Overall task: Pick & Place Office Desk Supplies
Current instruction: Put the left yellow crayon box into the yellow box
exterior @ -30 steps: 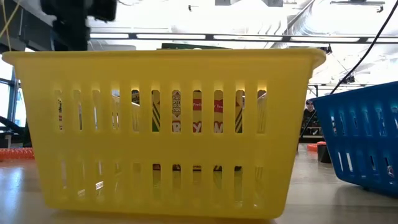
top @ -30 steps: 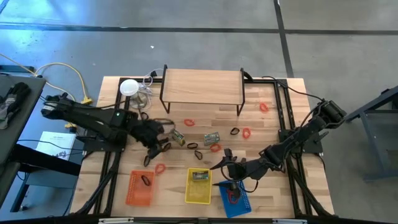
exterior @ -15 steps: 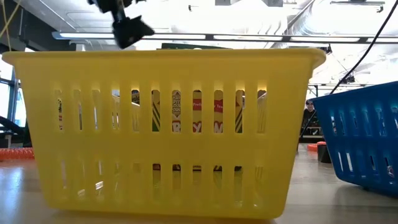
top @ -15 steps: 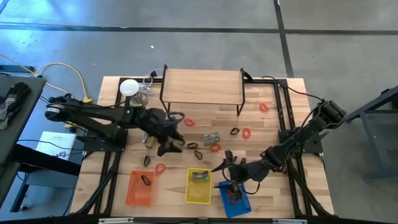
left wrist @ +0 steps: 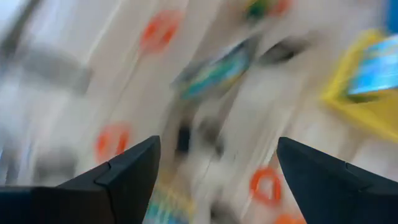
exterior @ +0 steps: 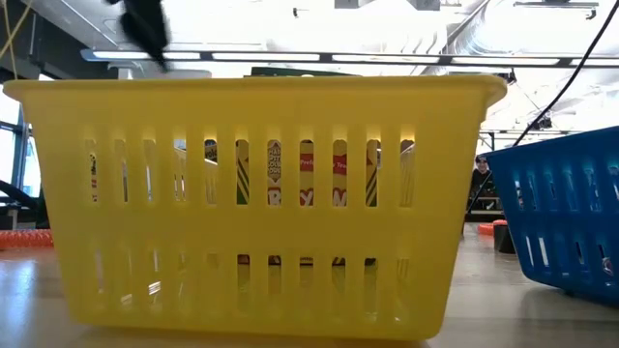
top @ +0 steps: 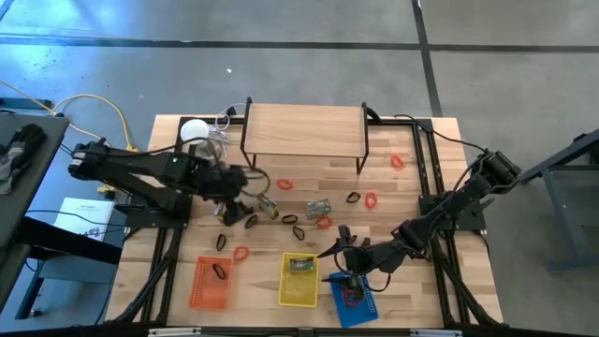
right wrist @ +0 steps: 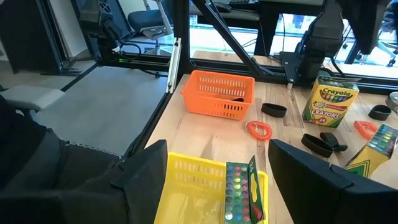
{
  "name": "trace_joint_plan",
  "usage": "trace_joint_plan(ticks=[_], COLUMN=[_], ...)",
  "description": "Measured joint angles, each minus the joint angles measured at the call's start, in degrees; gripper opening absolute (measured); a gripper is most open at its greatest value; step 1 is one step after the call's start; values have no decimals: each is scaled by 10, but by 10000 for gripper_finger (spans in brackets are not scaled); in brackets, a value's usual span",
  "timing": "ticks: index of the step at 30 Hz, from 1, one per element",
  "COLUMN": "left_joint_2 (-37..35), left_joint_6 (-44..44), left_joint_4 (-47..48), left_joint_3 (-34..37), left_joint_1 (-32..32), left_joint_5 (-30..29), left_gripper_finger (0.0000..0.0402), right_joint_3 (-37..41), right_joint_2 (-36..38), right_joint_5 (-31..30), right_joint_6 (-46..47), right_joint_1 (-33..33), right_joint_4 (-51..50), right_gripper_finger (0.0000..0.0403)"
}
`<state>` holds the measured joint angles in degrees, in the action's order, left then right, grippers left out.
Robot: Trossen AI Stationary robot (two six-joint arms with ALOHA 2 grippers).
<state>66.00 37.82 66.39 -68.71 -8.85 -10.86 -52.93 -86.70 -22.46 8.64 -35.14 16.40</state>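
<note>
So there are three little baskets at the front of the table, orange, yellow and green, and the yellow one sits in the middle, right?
Not quite: the third basket is blue, not green. The high view shows the orange basket, the yellow basket in the middle and the blue one in a row at the table's front edge.

baskets [top: 298, 281]: 3 | red loops [top: 372, 199]: 6 | arms: 2

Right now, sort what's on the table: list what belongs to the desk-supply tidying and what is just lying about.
Job:
red rubber-band loops
black clips
crayon box
orange basket
yellow basket
blue basket
left gripper, open, over the loose items
right gripper, open, beside the blue basket

Lying about:
white disc
wooden shelf
</note>
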Motion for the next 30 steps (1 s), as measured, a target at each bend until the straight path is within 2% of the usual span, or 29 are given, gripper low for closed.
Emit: trace_joint_plan(ticks=[3,5,9,15,19,30], left_joint_2=[1,3,4,11,22,27], left_joint_6=[110,152,193,200,259,351], left_joint_4=[109,151,144,139,140,116], left_joint_3=[1,5,8,9,20,91], left_joint_1=[15,22,28,17,8,7], left_joint_5=[8,-3,-16,-15,-15,2], left_gripper_finger=[314,314,314,314,314,314], right_joint_3=[0,0,0,0,0,0], right_joint_2=[0,0,0,0,0,0], right_joint_5=[-1,0,0,0,0,1], right_joint_6=[3,6,7,7,7,22], right_joint_1=[0,0,0,0,0,0], right_joint_4=[0,0,-6,-14,-18,-22], right_gripper_finger=[268,268,268,268,268,268])
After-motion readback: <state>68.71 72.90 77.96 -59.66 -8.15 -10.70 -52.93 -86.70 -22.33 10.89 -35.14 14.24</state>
